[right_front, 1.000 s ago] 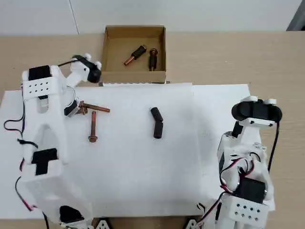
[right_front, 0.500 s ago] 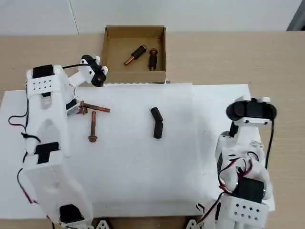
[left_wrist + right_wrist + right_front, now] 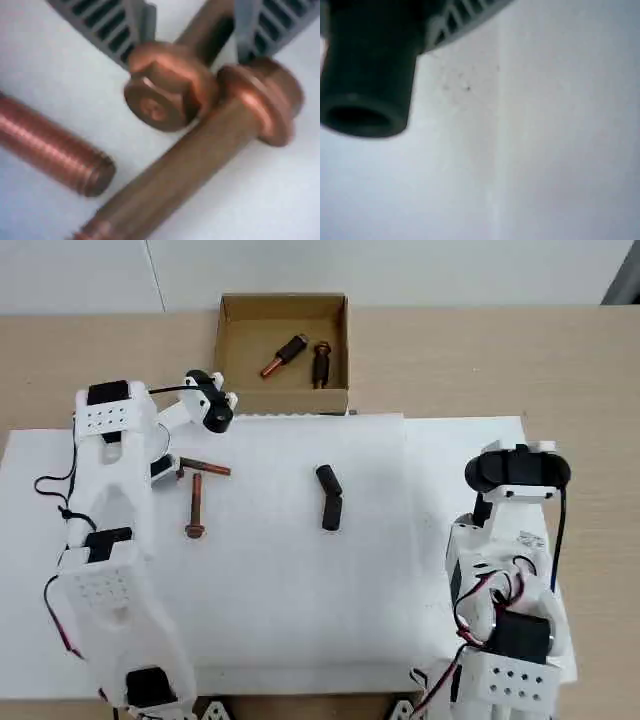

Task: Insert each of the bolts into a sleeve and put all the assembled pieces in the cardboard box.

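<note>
A bolt (image 3: 160, 95) lies between the open fingers of the left claw (image 3: 192, 35) just off the box's (image 3: 283, 400) front left corner; a sleeve (image 3: 367, 75) is gripped in the right claw (image 3: 385, 25), well apart from the box. Insertion is yet to come: once the bolt is gripped, both must be brought together, axes aligned.

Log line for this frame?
left gripper: open around bolt | right gripper: holds sleeve | cardboard box: two assembled pieces

You see the open box (image 3: 232, 360) with two assembled pieces (image 3: 285, 355) (image 3: 321, 362) lying inside, apart. Two copper bolts (image 3: 205, 468) (image 3: 195, 505) lie near each other. A third bolt (image 3: 165, 92) touches one of them head to head. Two black sleeves (image 3: 328, 480) (image 3: 332, 512) lie end to end, at an angle. Another sleeve (image 3: 367, 65) is held up and shows its open end.
</note>
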Action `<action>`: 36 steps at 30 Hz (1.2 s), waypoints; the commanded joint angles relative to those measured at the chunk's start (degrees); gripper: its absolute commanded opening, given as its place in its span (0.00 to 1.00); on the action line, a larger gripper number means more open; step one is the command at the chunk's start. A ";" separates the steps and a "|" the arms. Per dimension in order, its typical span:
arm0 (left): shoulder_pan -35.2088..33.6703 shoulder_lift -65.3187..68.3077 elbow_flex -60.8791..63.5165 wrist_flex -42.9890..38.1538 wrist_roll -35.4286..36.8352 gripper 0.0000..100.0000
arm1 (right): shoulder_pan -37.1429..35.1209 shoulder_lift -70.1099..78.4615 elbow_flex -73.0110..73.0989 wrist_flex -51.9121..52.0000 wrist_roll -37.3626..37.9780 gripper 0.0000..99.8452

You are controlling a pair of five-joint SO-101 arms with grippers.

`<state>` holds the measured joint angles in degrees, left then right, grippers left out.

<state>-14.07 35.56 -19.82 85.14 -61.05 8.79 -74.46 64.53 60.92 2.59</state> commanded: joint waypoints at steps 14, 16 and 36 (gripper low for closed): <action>2.02 -6.95 -1.71 5.01 0.09 0.00 | -0.13 -0.84 -4.31 -1.01 0.70 0.00; 2.99 -9.85 -1.63 7.38 1.05 0.00 | -0.31 -0.84 -5.01 -1.01 0.70 0.00; 17.41 -41.58 -1.36 8.88 30.07 0.00 | -0.31 -16.40 -1.85 4.53 0.35 0.00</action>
<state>2.46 -0.92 -19.82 93.93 -35.38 8.79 -85.45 62.59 65.76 2.59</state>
